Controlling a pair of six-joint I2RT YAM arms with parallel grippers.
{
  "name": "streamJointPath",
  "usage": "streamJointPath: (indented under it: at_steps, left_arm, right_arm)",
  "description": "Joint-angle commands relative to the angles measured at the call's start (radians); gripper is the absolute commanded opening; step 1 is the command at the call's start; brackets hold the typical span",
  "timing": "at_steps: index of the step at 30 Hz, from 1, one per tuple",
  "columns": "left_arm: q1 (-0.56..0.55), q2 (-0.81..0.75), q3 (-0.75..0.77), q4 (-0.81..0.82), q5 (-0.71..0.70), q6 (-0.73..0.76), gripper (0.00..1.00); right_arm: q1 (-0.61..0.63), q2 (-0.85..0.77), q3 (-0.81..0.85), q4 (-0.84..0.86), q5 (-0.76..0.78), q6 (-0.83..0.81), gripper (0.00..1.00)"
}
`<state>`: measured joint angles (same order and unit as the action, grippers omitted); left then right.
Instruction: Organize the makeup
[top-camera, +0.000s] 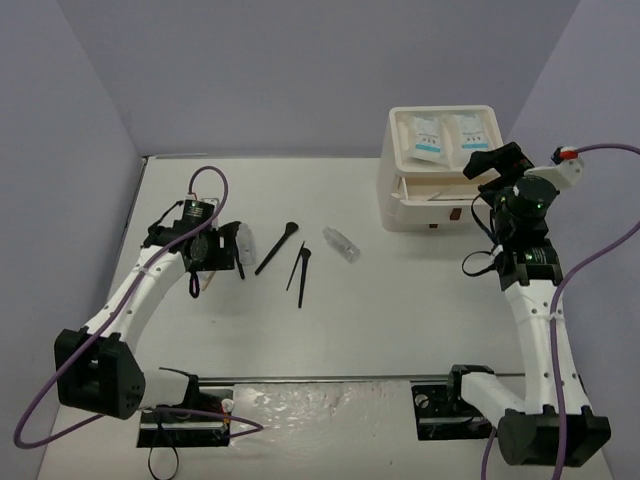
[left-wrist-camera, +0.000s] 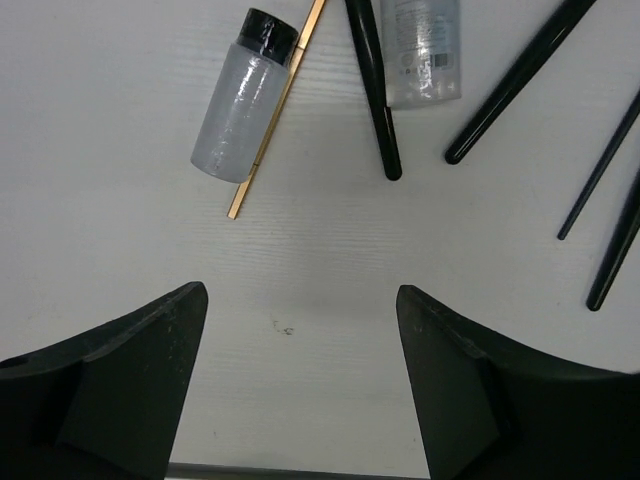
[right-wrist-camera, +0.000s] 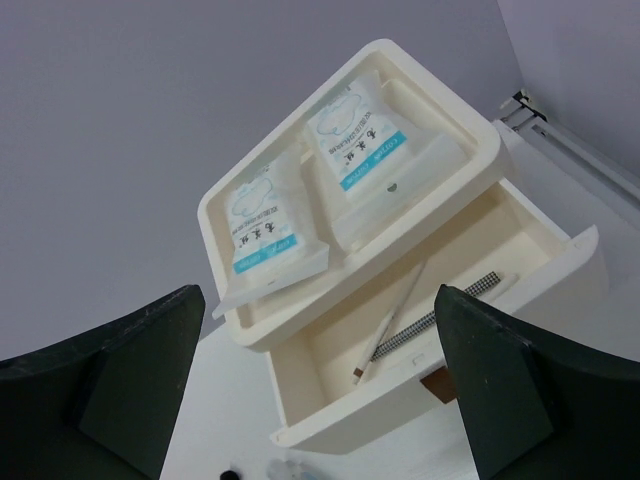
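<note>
In the left wrist view a clear vial with a black cap (left-wrist-camera: 238, 105) lies on a thin wooden stick (left-wrist-camera: 277, 108). Beside them are a black brush (left-wrist-camera: 373, 90), a clear tube (left-wrist-camera: 423, 48) and more thin black brushes (left-wrist-camera: 520, 80). My left gripper (left-wrist-camera: 300, 340) is open and empty well above the table, short of these items; it also shows in the top view (top-camera: 215, 250). Two brushes (top-camera: 277, 248) and another clear vial (top-camera: 340, 243) lie mid-table. Two white sachets with blue print (right-wrist-camera: 265, 235) (right-wrist-camera: 360, 140) lie in the box's top tray. My right gripper (right-wrist-camera: 315, 380) is open and empty, facing the box.
The white drawer box (top-camera: 398, 205) stands at the back right, its top drawer (right-wrist-camera: 440, 400) pulled open. Inside lie a white pencil-like stick (right-wrist-camera: 395, 320) and a checkered stick (right-wrist-camera: 445, 312). A brown handle (right-wrist-camera: 435, 385) shows on the drawer front. Purple walls close the back and sides.
</note>
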<state>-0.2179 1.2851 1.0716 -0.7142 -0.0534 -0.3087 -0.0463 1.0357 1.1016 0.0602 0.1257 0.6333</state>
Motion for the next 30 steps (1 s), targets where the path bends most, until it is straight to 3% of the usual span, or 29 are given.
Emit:
streamJointPath:
  at_steps: [1, 9, 30]
  left_arm:
    - [0.078, 0.092, 0.062, -0.008, 0.078, 0.026, 0.67]
    - [0.117, 0.223, 0.035, -0.003, 0.064, 0.032, 0.59]
    - [0.193, 0.336, -0.034, 0.144, 0.12, 0.119, 0.57]
  right_arm:
    - [-0.006, -0.063, -0.096, 0.054, -0.113, -0.013, 0.97]
    - [0.043, -0.1, -0.189, 0.094, -0.177, -0.01, 0.96]
    - [0.118, -0.127, -0.245, 0.127, -0.172, -0.047, 0.96]
